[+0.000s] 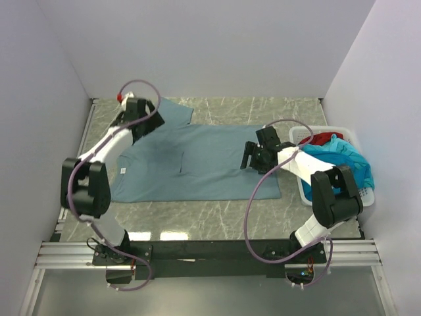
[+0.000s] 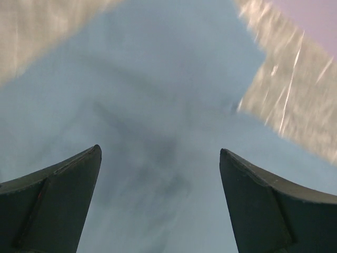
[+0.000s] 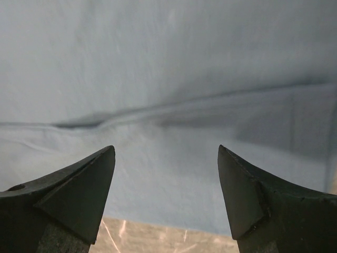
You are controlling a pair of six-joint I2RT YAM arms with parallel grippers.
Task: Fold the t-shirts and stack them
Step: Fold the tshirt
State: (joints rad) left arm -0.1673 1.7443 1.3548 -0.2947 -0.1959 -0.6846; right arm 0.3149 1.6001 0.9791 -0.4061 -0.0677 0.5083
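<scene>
A large grey-blue t-shirt (image 1: 197, 164) lies spread flat across the middle of the table. My left gripper (image 1: 146, 126) hovers over its far-left sleeve area. In the left wrist view the left gripper (image 2: 159, 153) is open, with only grey-blue cloth (image 2: 158, 95) below the gap. My right gripper (image 1: 253, 158) sits over the shirt's right hem. The right gripper (image 3: 166, 150) is open too, above cloth (image 3: 168, 79) with a soft crease and the hem edge just below. A turquoise t-shirt (image 1: 342, 158) and a red t-shirt (image 1: 321, 139) lie bunched in the basket.
The white lattice basket (image 1: 304, 191) stands at the table's right edge, close to the right arm. White walls close in the left, back and right sides. The marble tabletop (image 1: 217, 220) shows in front of the shirt.
</scene>
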